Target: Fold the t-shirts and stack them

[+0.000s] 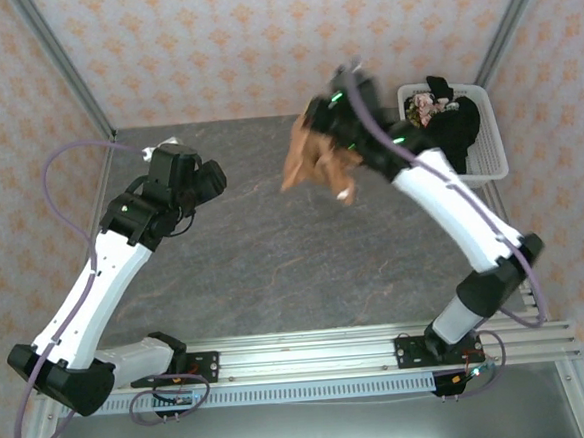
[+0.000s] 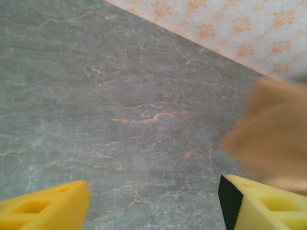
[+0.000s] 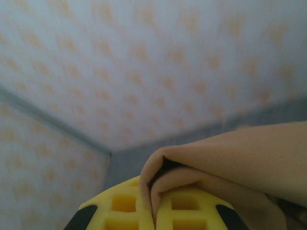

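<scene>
The orange-tan t-shirt (image 1: 313,162) hangs bunched in the air over the far middle of the table, pinched in my right gripper (image 1: 328,126). In the right wrist view a fold of the orange-tan t-shirt (image 3: 230,158) is clamped between the shut yellow fingers (image 3: 124,206) of my right gripper (image 3: 154,215). The black t-shirt (image 1: 458,127) lies in the white basket (image 1: 488,160) at the far right. My left gripper (image 1: 209,180) hovers open over the left of the table; its yellow fingers (image 2: 43,206) stand wide apart around nothing, the blurred orange-tan t-shirt (image 2: 273,139) at the right.
The grey marble-patterned table (image 1: 264,251) stretches between the arms. Patterned walls and metal corner posts (image 1: 66,74) close in the far side. The rail with the arm bases (image 1: 302,364) runs along the near edge.
</scene>
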Robot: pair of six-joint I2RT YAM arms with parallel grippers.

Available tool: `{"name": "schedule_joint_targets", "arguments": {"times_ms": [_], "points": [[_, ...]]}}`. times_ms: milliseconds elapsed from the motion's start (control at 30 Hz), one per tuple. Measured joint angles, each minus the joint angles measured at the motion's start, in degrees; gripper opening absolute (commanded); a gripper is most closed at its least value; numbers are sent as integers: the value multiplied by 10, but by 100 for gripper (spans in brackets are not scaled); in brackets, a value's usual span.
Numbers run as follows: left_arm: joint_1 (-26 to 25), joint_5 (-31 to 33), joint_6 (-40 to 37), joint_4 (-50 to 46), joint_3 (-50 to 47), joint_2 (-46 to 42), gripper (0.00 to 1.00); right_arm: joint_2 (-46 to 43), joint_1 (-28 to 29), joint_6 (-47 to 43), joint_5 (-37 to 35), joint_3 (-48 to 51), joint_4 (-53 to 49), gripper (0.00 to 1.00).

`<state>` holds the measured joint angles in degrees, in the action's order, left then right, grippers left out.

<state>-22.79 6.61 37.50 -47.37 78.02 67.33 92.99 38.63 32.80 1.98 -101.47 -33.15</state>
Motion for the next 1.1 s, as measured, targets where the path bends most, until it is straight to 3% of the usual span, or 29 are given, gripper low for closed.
{"name": "schedule_joint_targets", "arguments": {"times_ms": [67, 167, 333, 567, 767, 933, 1033, 1100], "points": [[0, 2, 0, -4, -11, -9, 75, 57, 30, 32, 35, 49, 2, 52], [0, -10, -1, -13, -32, -16, 77, 122, 48, 56, 77, 83, -1, 69], [-2, -78, -4, -12, -86, -3, 77, 109, 26, 59, 84, 115, -23, 72], [-39, -128, 38, -2, -162, 64, 79, 59, -84, 17, 79, 145, -28, 72], [-38, -150, 124, 40, -194, 133, 69, 158, -74, -14, 113, 131, -26, 70], [-38, -157, 176, 79, -209, 149, 69, 260, -55, -21, 144, 102, -26, 63], [-38, -163, 195, 98, -211, 158, 67, 296, -44, -17, 155, 85, -25, 50], [-37, -163, 205, 106, -212, 165, 66, 303, -39, -13, 150, 85, -26, 27]]}}
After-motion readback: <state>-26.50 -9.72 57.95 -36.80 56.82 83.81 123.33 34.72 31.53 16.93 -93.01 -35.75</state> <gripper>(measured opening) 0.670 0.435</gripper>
